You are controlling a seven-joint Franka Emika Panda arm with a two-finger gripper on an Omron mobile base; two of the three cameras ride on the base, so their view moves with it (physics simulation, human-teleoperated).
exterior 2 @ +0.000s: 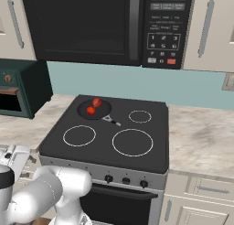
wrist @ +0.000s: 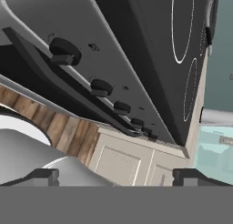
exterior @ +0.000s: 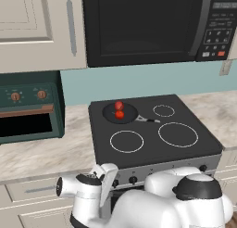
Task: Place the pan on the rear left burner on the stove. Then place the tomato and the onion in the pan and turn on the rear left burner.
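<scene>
the hand (wrist: 113, 175) hangs low before the stove (exterior: 185, 155), fingers spread wide with nothing between them, looking along the silver front panel and its row of small black knobs (wrist: 65, 51). judging by that, the knob is what's left: small, rigid, likely slick, best pinched across its sides and twisted. the pan (exterior: 120, 112) sits on the rear left burner with two red round pieces, presumably the tomato (exterior: 119, 104) and the onion (exterior: 120, 114), inside it. flat black glass, marbled bench (exterior: 41, 153) either side, microwave (exterior: 148, 23) overhead.
</scene>
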